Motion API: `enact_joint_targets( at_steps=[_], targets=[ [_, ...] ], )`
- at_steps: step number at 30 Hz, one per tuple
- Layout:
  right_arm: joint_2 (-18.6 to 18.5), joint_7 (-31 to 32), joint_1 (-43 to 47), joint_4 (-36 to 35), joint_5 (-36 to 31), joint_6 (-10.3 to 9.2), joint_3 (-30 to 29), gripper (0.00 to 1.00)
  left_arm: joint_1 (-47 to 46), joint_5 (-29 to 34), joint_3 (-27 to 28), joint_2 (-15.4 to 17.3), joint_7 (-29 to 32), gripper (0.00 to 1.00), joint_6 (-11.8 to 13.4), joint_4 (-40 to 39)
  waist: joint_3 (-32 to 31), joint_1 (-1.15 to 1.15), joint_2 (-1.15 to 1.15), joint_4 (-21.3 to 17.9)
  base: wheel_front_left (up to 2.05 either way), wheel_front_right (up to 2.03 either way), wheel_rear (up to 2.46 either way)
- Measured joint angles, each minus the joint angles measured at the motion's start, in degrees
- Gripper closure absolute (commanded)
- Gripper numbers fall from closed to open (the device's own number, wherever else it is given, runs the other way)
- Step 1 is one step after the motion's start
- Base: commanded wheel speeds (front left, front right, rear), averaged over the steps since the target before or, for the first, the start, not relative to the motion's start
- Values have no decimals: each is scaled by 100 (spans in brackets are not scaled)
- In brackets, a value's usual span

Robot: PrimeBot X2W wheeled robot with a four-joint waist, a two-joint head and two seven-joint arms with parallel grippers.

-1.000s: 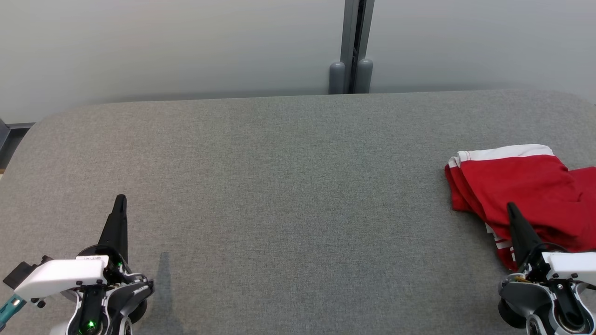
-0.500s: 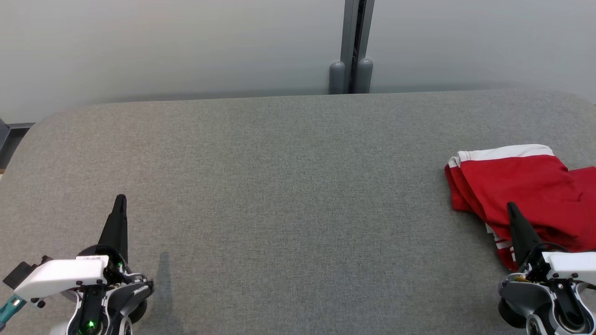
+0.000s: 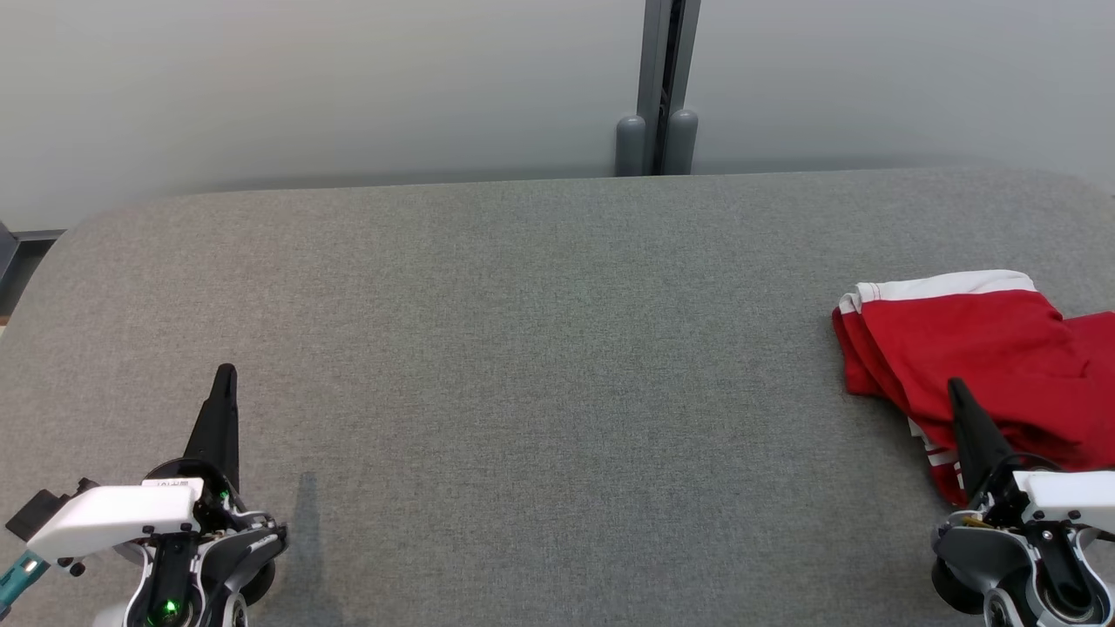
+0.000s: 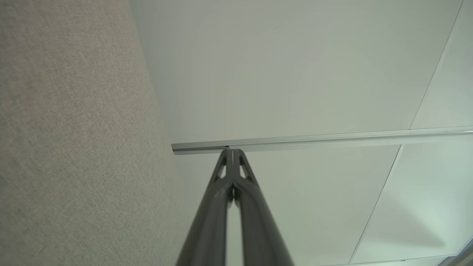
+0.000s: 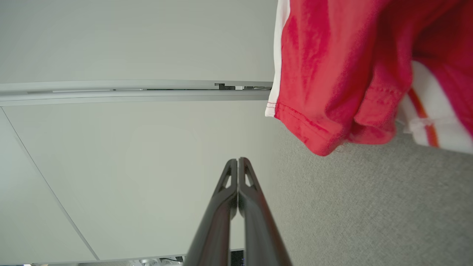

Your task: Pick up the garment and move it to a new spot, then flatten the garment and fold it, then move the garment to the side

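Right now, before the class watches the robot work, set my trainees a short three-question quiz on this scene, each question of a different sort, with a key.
1. True or false: the left gripper is shut and holds nothing.
2. Pick one: where does the garment lie on the table? A: the robot's left side. B: the middle. C: the robot's right side.
3. Short answer: which gripper is nearer the garment?

Key: 1 true; 2 C; 3 the right gripper.
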Motion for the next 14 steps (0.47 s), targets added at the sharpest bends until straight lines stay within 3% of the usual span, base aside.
enact_joint_targets(
  at_steps=[14],
  targets=[
    [-71,-81,1,-9,76,0,81,100,0,0,0,0,0,100,0,-1,0,0,0,0,0,0,0]
  ],
)
